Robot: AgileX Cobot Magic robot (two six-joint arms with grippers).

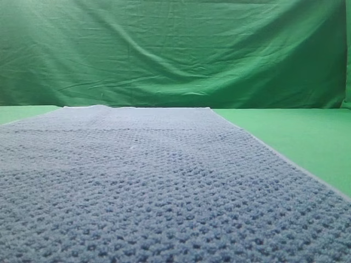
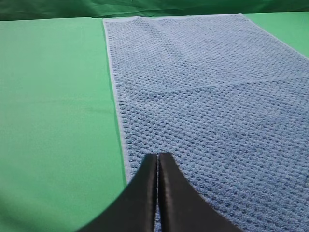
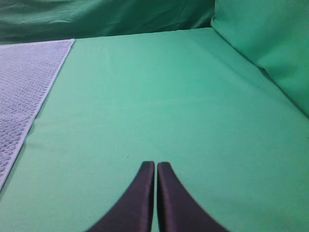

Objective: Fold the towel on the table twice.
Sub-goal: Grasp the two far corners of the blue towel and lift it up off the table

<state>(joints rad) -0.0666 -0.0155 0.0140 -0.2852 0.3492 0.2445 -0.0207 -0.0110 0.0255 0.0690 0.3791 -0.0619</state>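
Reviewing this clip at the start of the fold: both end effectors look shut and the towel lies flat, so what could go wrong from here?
1. The left end effector is shut over the blue-grey waffle-weave towel's pale side edge; descending without opening may push and bunch the cloth.
2. The right end effector hangs shut over the bare smooth green table, off the towel; uneven grasps could skew the fold.

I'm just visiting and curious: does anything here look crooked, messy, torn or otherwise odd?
Nothing stands out. The towel lies spread flat and unfolded on the table, its edges fairly straight, with only a faint ripple across it. Both the left gripper and the right gripper are shut and empty. The backdrop cloth is wrinkled, nothing more.
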